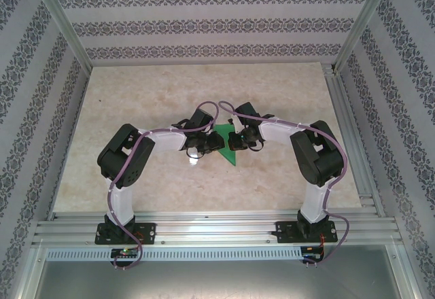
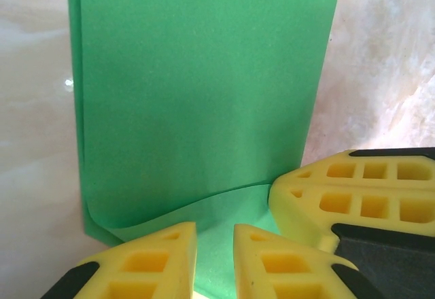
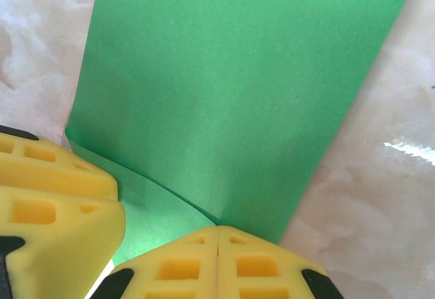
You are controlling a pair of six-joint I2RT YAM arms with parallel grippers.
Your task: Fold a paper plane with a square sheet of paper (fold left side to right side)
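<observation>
Left tool [image 2: 214,238], right tool [image 3: 217,234] at green paper [image 2: 204,95]

Green paper [image 2: 204,88], yellow end effector fingers [image 2: 156,258], beige marbled table [image 1: 136,177], grey floral-striped walls [image 1: 204,24].

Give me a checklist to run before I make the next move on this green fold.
1. The right gripper is shut: ok.
2. The right gripper is actually pinching the square sheet of paper: cannot tell; its tips meet right at the top layer's edge.
3. The left gripper has its jaws apart, with paper visible between them: ok.
4. Top layer lying flat: not ok; its near edge curls up.
5. The two grippers are apart from each other: cannot tell; they sit very close.
</observation>
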